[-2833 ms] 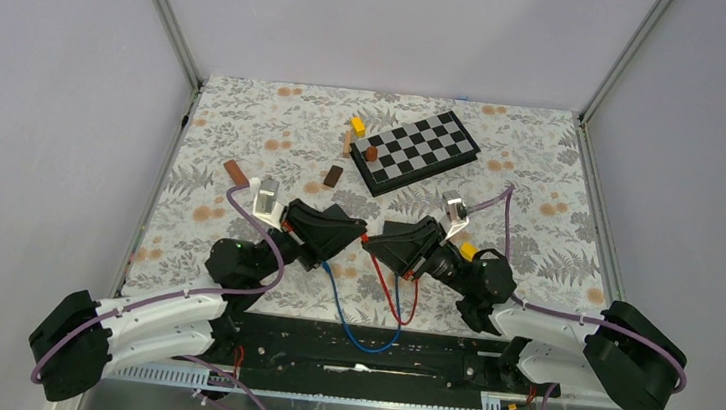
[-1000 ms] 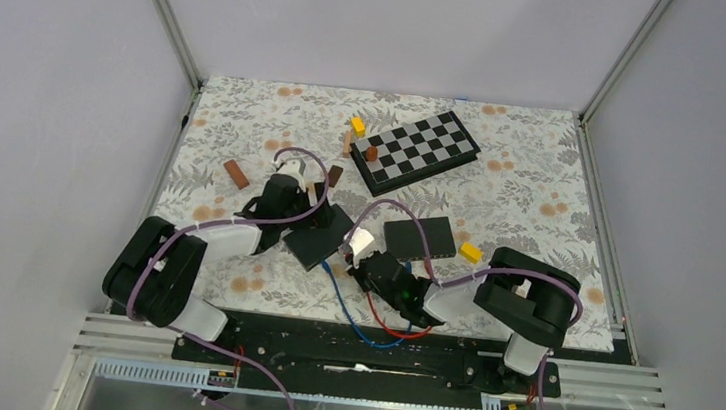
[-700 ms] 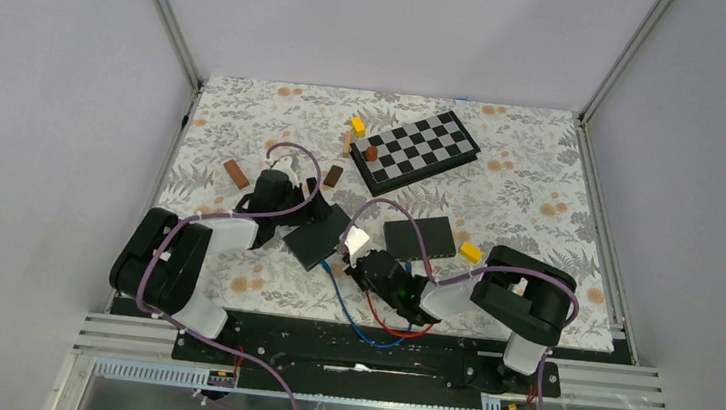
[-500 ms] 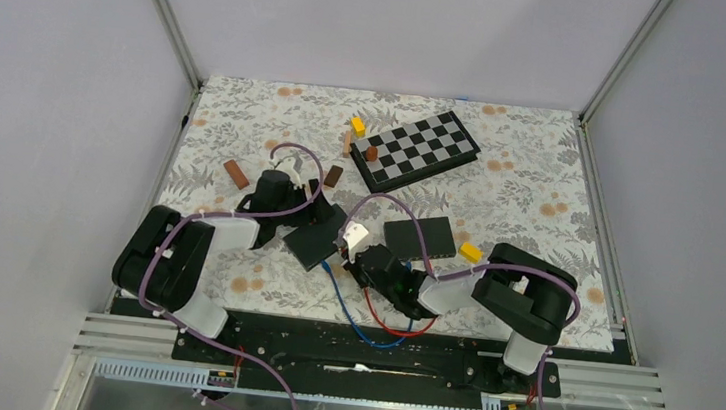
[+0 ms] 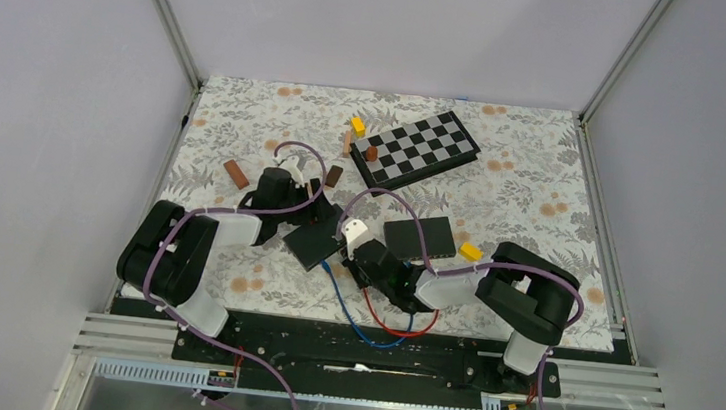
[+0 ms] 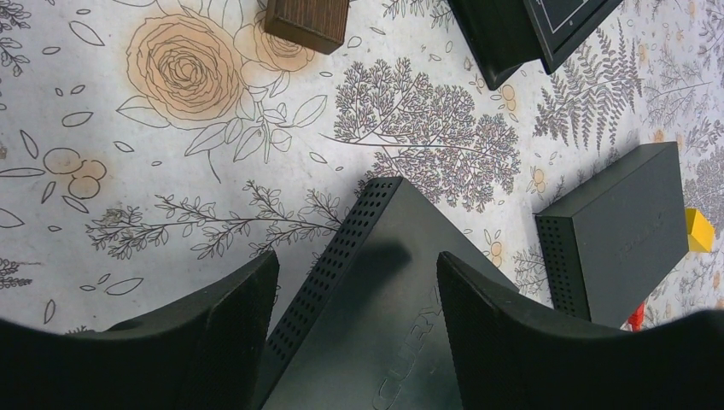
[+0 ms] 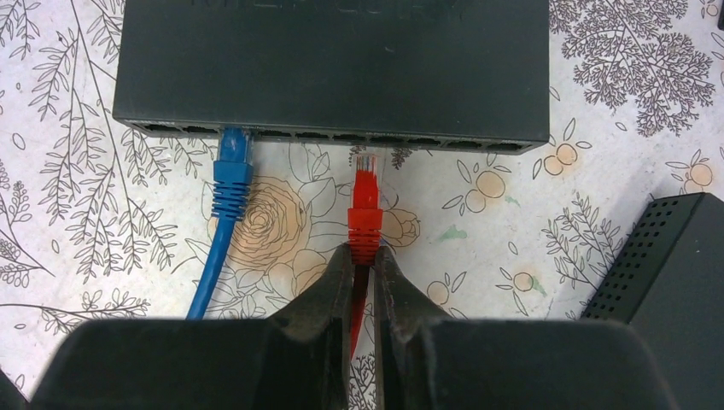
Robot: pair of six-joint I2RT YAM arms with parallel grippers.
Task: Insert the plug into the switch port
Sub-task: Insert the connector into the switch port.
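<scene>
The likeliest failure, as I judge it, is the red plug (image 7: 365,184) butting against the face of the switch (image 7: 333,60) instead of entering a port. The right hand (image 7: 364,253) pinches only the red boot behind the plug, its 2 fingers pressed together on it. So thin a hold could let the clear tip swing sideways or tilt when it meets resistance.

A second risk is the switch sliding away across the counter (image 7: 478,213) under the push. The left hand (image 6: 357,260) is spread, with 1 finger on either side of the switch's far corner. I cannot tell whether either finger touches the casing, so it may not brace the box.

A third is a stray nudge to the blue plug (image 7: 232,158), already seated in a port to the left of the right hand.

The red plug juts straight ahead of the right hand's fingertips. Its tip lies just short of the port row (image 7: 341,137) and is not yet inside. A second black box (image 7: 674,265) lies off to that hand's right, apart from the plug.
</scene>
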